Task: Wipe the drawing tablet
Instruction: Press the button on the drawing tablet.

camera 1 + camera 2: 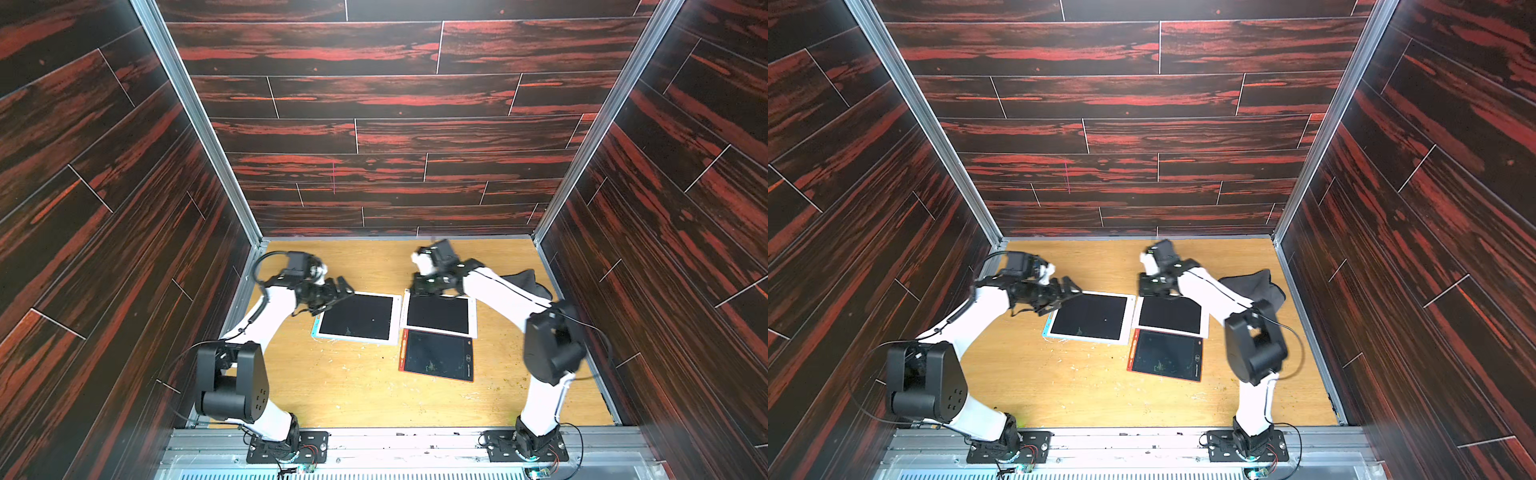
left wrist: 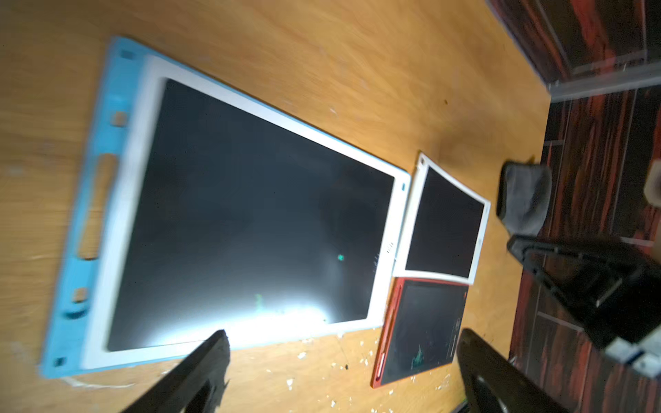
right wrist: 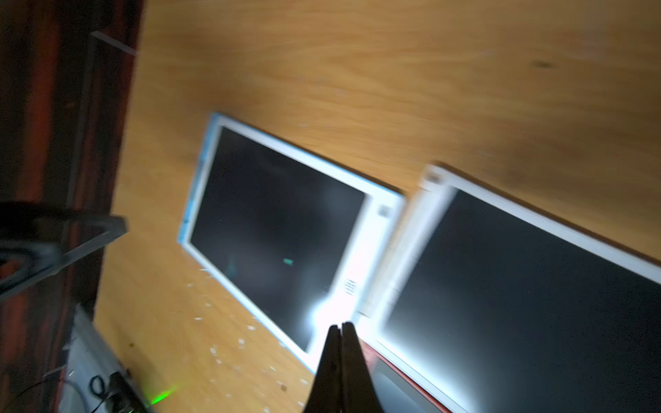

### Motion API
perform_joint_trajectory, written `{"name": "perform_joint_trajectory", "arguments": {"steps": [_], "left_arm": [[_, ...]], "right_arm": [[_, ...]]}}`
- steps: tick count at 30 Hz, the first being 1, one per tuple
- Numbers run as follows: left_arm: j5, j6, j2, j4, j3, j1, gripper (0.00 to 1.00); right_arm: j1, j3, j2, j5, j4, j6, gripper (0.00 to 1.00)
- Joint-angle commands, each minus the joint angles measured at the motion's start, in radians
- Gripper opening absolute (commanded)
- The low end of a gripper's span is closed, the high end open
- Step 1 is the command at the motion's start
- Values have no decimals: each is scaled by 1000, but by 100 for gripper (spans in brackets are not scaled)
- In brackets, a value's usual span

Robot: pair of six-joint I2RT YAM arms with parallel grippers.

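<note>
Three drawing tablets lie flat on the wooden tabletop near its middle, all with dark screens facing up. The largest, the blue-edged tablet, sits toward the left arm's side. The white tablet lies just beside it toward the right arm's side, their edges almost touching. The red tablet lies directly in front of the white one, closer to the arm bases. In the left wrist view the blue-edged tablet shows one small green dot and a faint green smear near a bright glare on its screen, while the red tablet carries green scribbles near one corner. The white tablet looks plain black there. The left tool hangs over the far left corner of the blue-edged tablet with its jaws spread wide and nothing between them. Its two dark fingers stand well apart in the wrist view. The right tool hangs above the far edge of the white tablet, and it does not touch the frame. In its own blurred wrist view, the right tool has its jaws pressed together with nothing gripped. A dark cloth lies crumpled on the tabletop beyond the right arm, near the far right corner and apart from all three tablets. Small white flecks are scattered on the wood in front of the tablets.
</note>
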Motion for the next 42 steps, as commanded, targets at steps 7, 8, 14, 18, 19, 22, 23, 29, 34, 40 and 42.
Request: {"name": "perform_joint_trajectory", "arguments": {"steps": [7,8,14,18,19,22,23,29,34,40,42], "left_arm": [[108,-57,-48,80,-80,86,100],[107,-57,-49,80,-80,86,100],[103,-53,-57,76,-78,86,100],[105,-55,-58,79,-78,89,100],[105,-55,-59,79,-80,89,100],[105,-56,-59,80,-80,89,100],[105,-55,-57,80,-81,89,100],[105,-58,-59,83,-83,89,100],[108,-61,-56,87,-82,89,100],[111,-62,-59,89,-82,89,100],[111,-62,-62,89,-85,89,100]], "right_arm": [[78,159,217,80,-180,20,0],[80,161,227,86,-189,20,0],[91,171,273,90,-219,23,0],[95,169,298,83,-224,31,0],[94,168,304,82,-227,33,0],[98,168,321,75,-232,32,0],[101,168,325,78,-234,29,0],[111,176,363,131,-278,24,0],[138,252,416,256,-378,0,0],[170,411,533,378,-532,-27,0],[176,440,560,385,-557,-31,0]]}}
